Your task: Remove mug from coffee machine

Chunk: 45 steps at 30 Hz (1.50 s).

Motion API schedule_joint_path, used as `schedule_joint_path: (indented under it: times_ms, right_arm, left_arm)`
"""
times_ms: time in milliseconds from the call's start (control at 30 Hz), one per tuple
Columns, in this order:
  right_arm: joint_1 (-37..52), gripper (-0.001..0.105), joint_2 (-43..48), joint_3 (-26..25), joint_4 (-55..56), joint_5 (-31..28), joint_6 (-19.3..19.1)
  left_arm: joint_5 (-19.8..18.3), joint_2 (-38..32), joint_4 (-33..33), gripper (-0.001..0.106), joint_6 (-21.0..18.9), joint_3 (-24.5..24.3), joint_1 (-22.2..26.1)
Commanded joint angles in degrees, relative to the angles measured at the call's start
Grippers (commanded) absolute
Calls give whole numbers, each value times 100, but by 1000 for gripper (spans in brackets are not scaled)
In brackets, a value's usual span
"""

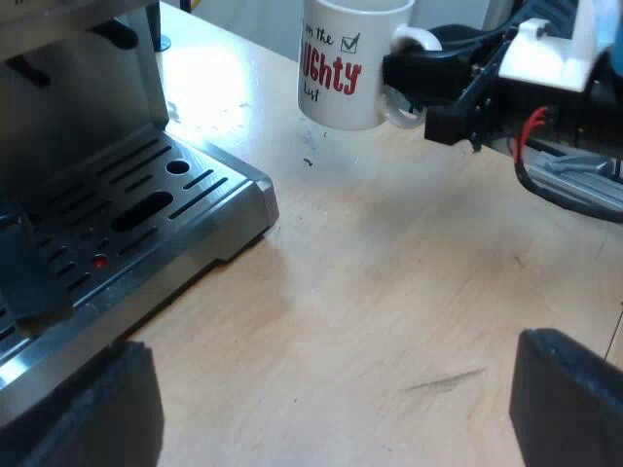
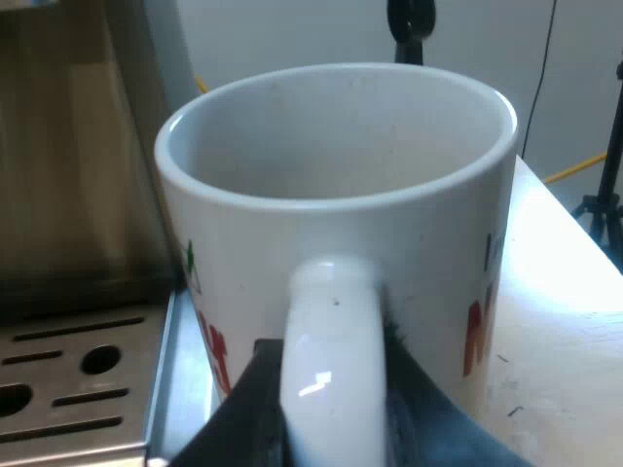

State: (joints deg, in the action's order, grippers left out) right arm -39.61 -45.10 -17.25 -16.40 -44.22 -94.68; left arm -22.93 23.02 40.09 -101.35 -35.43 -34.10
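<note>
One wooden table point(image 1: 389, 302) carries everything, and bare wood spans the stretch between the two grippers. One espresso machine point(image 1: 88, 117) stands on it, seen as a steel front above a single slotted drip tray point(image 1: 165, 199).

One tripod point(image 2: 608, 185) stands beyond the table's far edge, well apart from the work.

One white mug point(image 1: 341, 63) with red and green lettering is upright and off the tray, over the wood near the tray's corner. Whether its base touches the table cannot be told. From the right wrist the mug point(image 2: 331, 195) is empty, and the drip tray point(image 2: 78, 379) lies just beside it, the closest thing to its wall.

Two grippers are present:
- **Right gripper** point(image 1: 409, 83): pinches the mug's one handle point(image 2: 331, 379), with a black finger pressed against each side of it.
- **Left gripper** point(image 1: 326, 409): hangs low over the table near the tray's front edge. Its two fingers point(image 1: 569, 404) are spread wide around nothing, well apart from the mug.

One small red dot point(image 1: 100, 261) sits among the tray's slots.
</note>
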Motion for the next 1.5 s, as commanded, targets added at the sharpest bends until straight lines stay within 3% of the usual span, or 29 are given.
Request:
schedule_joint_path:
  times_ms: [33,267,333,733,1100,1500]
  right_arm:
    - [335,0,70,-62,-138,167,-68]
    - [754,0,-89,-28,-138,342,-498]
    - [946,0,-347,-20,-183,807,-716]
    - [1564,0,-1764,-20,-1633,1447,-715]
    - [1679,0,-3254,-20,-2756,1639,-822]
    - [1679,0,-3784,-20,-3090,1615,-796]
  left_arm:
    - [-47,114,-204,79,-39,-31,-21]
    - [-47,522,-393,79,-39,-19,-21]
    - [-47,638,-492,79,-39,-19,-21]
    - [-47,774,-537,79,-39,-19,-21]
    - [-47,774,-526,79,-39,-19,-21]
    - [-47,774,-424,79,-39,-19,-21]
